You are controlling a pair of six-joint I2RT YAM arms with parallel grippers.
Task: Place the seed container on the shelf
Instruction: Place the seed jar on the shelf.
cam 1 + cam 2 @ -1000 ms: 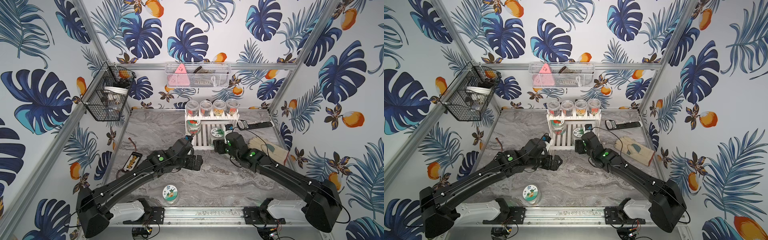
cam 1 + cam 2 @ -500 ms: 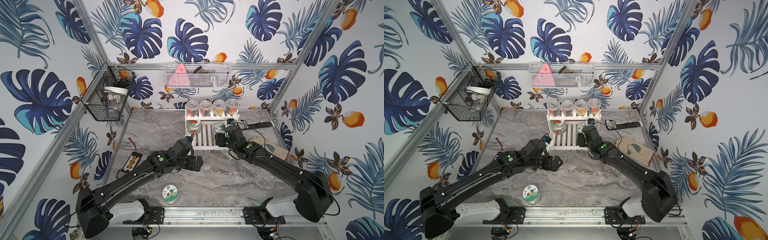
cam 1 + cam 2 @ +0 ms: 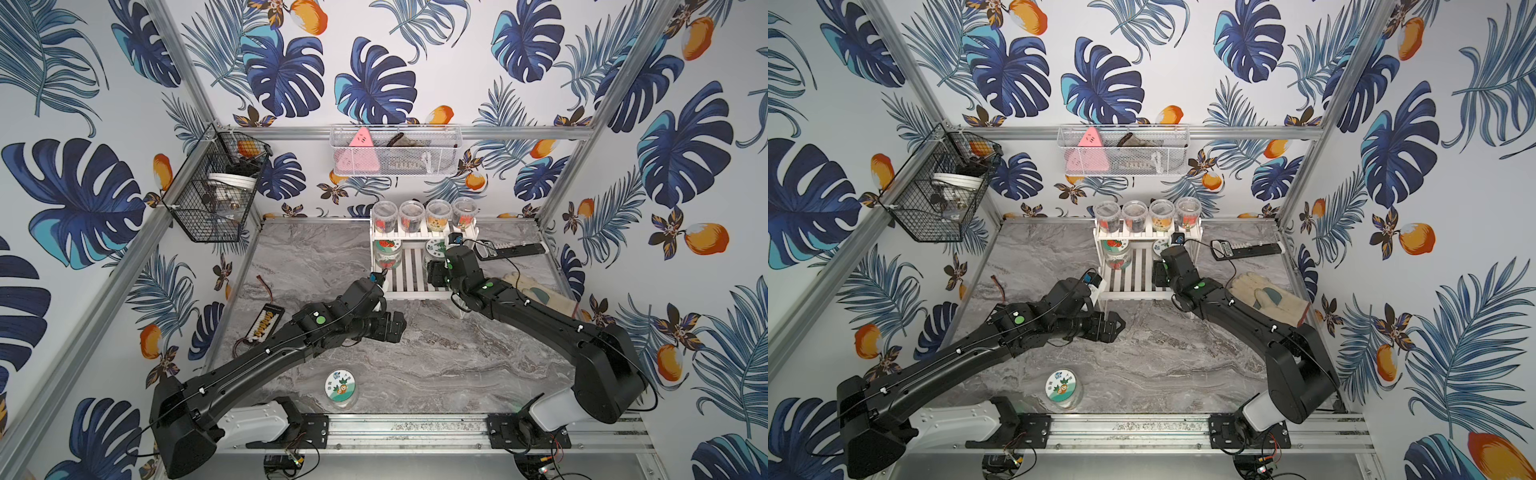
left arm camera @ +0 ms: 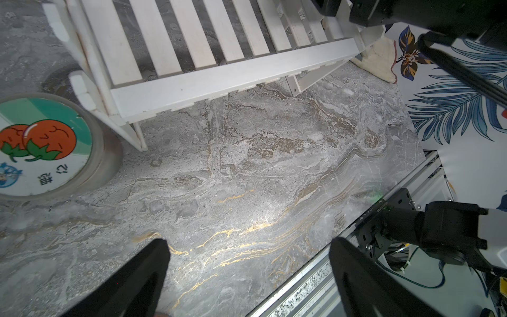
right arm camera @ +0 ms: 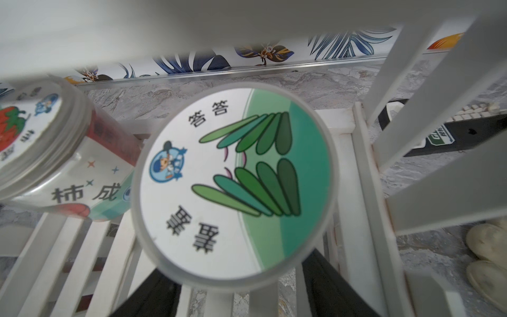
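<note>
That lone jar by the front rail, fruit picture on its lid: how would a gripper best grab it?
Probably the clear side wall below the lid, approached from the side: the seed container stands upright, its wide flat lid covering the top.

The shelf looked like white-painted wood, matt, with scuffed slats. The seed container had a frosted translucent plastic lid rim around a smooth printed label. The tabletop had a grey marble-pattern finish with gold veins, slightly rough. The glove was cream cloth. The wire basket was black metal mesh.
</note>
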